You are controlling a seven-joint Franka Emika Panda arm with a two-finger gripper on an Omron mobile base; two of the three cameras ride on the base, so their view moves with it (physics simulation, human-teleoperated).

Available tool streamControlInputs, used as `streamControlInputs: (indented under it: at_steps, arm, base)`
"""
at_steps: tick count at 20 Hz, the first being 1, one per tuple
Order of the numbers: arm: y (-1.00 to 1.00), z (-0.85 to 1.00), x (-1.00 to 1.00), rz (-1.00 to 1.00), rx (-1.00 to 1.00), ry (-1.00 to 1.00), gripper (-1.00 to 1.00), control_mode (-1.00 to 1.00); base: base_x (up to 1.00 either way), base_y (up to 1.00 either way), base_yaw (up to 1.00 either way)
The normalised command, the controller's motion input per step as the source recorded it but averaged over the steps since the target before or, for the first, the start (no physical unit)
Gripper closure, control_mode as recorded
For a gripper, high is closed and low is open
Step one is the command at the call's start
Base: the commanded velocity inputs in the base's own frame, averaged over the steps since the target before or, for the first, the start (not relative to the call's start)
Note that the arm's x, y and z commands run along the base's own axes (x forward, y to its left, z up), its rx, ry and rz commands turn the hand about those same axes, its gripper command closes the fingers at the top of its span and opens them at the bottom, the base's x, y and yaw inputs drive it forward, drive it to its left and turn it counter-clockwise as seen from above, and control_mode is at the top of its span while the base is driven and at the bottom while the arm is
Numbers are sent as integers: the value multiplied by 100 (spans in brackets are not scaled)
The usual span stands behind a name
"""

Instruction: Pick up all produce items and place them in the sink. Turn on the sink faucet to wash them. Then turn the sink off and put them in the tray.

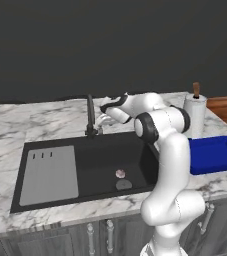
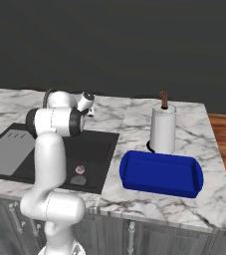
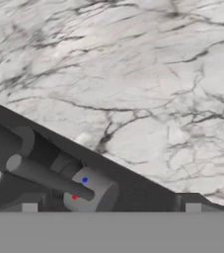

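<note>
The produce item, a small pinkish-purple bulb (image 1: 120, 173) (image 2: 79, 170), lies on the floor of the black sink (image 1: 140, 150) (image 2: 102, 144) beside the round drain. The sink faucet (image 1: 90, 115) stands on the basin's back rim. In the hand view its lever (image 3: 47, 177) and round base (image 3: 96, 190) lie at the lower left. My gripper (image 1: 104, 118) (image 2: 90, 109) (image 3: 111, 207) hovers just right of the faucet, open, with nothing between its fingers. To the right of the sink, the blue tray (image 1: 215, 155) (image 2: 162, 174) rests on the counter.
A grey drainboard panel (image 1: 50, 175) (image 2: 7, 149) covers the sink's left part. A paper towel roll (image 1: 195, 115) (image 2: 163, 129) stands behind the tray. Marble counter (image 3: 133, 74) runs behind the sink up to a dark wall.
</note>
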Motion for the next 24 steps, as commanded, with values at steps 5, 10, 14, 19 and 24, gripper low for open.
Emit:
streamControlInputs:
  at_steps: [5, 10, 14, 19, 24]
  arm:
    - [11, -6, 17, 0, 0, 0, -100, -100]
    - [0, -14, 21, 0, 0, 0, -100, -100]
    - [0, -28, 18, -1, 0, 0, -100, -100]
    - [0, -44, 6, -3, 0, 0, -100, -100]
    - [1, -56, 0, -6, 1, 0, -100, -100]
  base:
    - [0, 0, 0]
    - [0, 0, 0]
    - [0, 0, 0]
    - [0, 0, 0]
    - [0, 0, 0]
